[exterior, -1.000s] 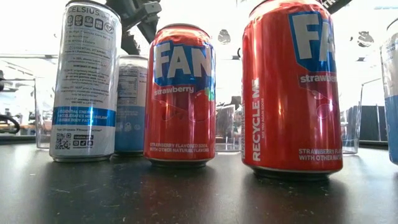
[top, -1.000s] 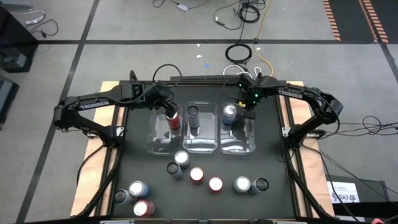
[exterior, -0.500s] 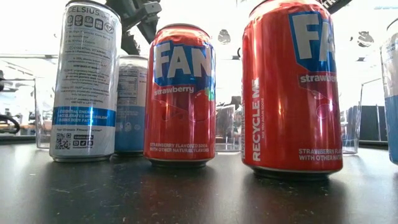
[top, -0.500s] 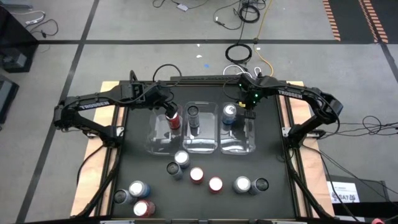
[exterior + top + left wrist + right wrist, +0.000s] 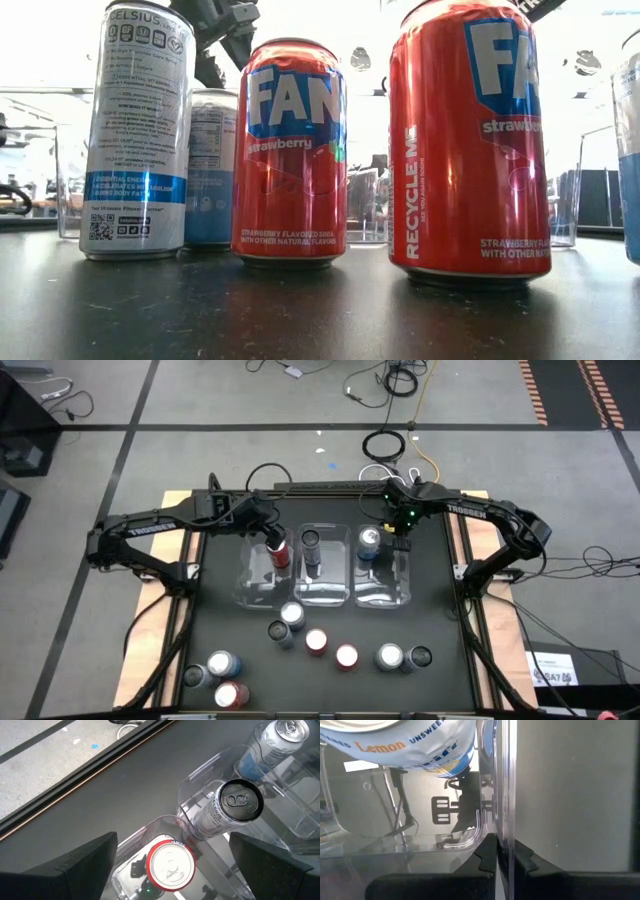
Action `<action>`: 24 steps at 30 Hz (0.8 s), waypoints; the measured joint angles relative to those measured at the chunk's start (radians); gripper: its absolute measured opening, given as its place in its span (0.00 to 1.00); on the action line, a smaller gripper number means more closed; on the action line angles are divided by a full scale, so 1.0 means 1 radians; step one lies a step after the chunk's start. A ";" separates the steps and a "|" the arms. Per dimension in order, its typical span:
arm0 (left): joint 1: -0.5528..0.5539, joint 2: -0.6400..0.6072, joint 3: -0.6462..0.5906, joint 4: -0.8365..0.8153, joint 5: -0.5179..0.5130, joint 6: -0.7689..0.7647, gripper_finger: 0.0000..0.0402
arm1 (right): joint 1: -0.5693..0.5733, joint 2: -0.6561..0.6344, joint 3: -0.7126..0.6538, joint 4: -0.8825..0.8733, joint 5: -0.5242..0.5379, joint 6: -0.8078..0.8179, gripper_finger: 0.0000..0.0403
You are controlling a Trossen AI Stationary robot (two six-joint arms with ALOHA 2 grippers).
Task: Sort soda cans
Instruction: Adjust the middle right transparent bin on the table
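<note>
Three clear bins stand side by side mid-table. The left bin holds an upright red soda can, the middle bin a dark can, the right bin a silver-blue can. My left gripper hangs open above the red can, one finger on either side of it and apart from it. My right gripper is shut on the right bin at its far right corner. Several more cans stand loose near the table's near edge, such as a red one. My right gripper pinches the right bin's clear side wall between its two fingers, one inside the bin and one outside. The fingers come from above, pointing steeply down, next to the bin's rounded corner. The bin rests flat on the table.
The loose cans stand in two groups: silver, dark and red ones at the near middle, and others at the near left. The low view looks past a silver can and two red cans. Wooden rails edge the black table.
</note>
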 joint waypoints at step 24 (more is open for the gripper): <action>0.000 0.000 0.000 0.000 0.000 0.000 0.98 | 0.000 0.000 0.000 -0.017 0.002 0.000 0.02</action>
